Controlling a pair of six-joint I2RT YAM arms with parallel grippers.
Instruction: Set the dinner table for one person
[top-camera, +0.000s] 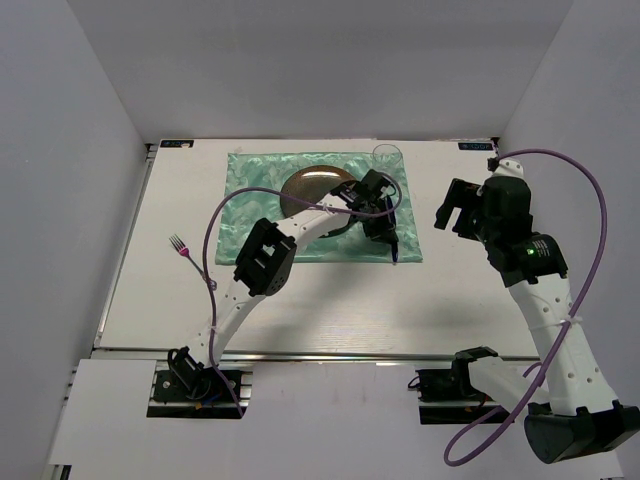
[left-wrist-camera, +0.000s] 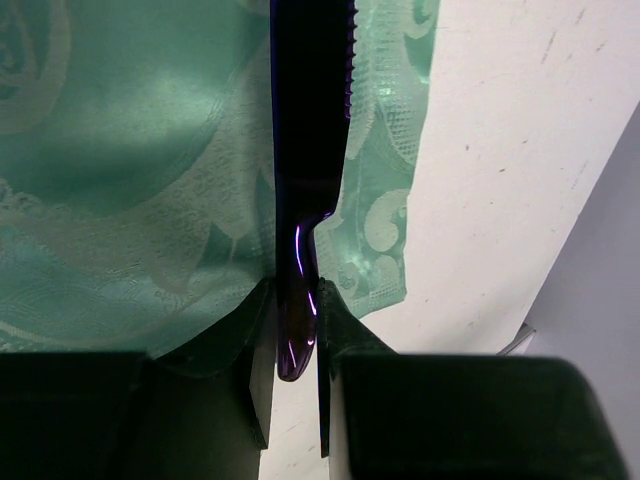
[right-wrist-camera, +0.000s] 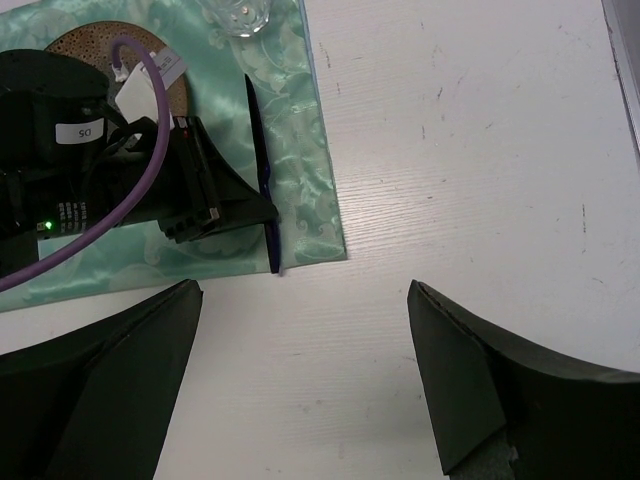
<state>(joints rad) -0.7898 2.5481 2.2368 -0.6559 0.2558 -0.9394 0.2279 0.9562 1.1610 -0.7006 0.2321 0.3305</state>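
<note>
The left gripper (left-wrist-camera: 295, 330) has its two dark fingers closed tight on the handle of a dark purple, glossy knife with a serrated blade (left-wrist-camera: 310, 120). The knife runs lengthways along the right edge of the shiny green patterned cloth (left-wrist-camera: 120, 150), handle end at the cloth's near right corner. Whether the blade lies flat on the fabric or just above it cannot be told.

Just left of the gripper, partly hidden under the left arm, a round brown plate (top-camera: 305, 188) sits on the cloth. A clear drinking glass (right-wrist-camera: 235, 15) stands at the cloth's far right corner, beyond the knife's tip. A purple cable (top-camera: 215, 230) loops off the left arm.

The cloth lies on the far middle part of the large flat white tabletop (top-camera: 330, 300), which has a metal rail (top-camera: 330, 353) along its front edge. A small fork with a pinkish handle (top-camera: 180, 243) lies on bare table well to the left of the cloth.

The right gripper (right-wrist-camera: 303, 300) hangs over bare table to the right of the cloth, jaws spread wide and holding nothing.
</note>
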